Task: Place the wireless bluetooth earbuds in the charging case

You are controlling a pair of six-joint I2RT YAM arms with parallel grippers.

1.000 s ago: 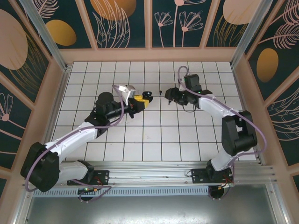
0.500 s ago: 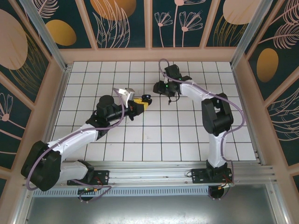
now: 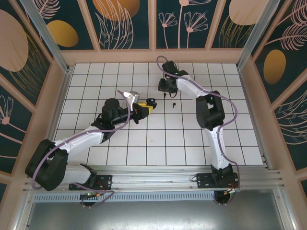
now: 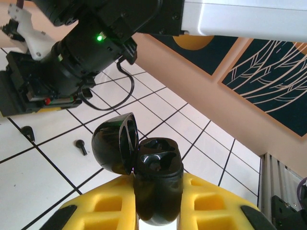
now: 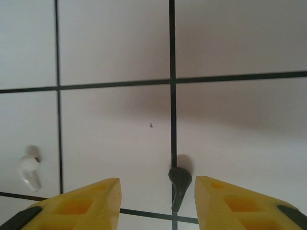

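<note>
Left gripper [image 4: 156, 207] clamps the black case [image 4: 157, 175], its lid [image 4: 112, 143] flipped open toward 10 o'clock. Right gripper [image 5: 157, 191] hangs wide over a black bud [image 5: 179, 184] on the tile [image 5: 115, 120]; a white bud [image 5: 29, 170] lies at its 9 o'clock.

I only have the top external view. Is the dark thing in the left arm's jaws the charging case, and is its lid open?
Observer: Yes, the left wrist view shows a black charging case clamped between yellow jaws, lid hinged open.
Operator: What sits under the right gripper?
Observer: In the right wrist view a black earbud lies between the open jaws, touching neither.
Operator: Anything else nearby?
Observer: A white earbud lies to its left in that view.
</note>
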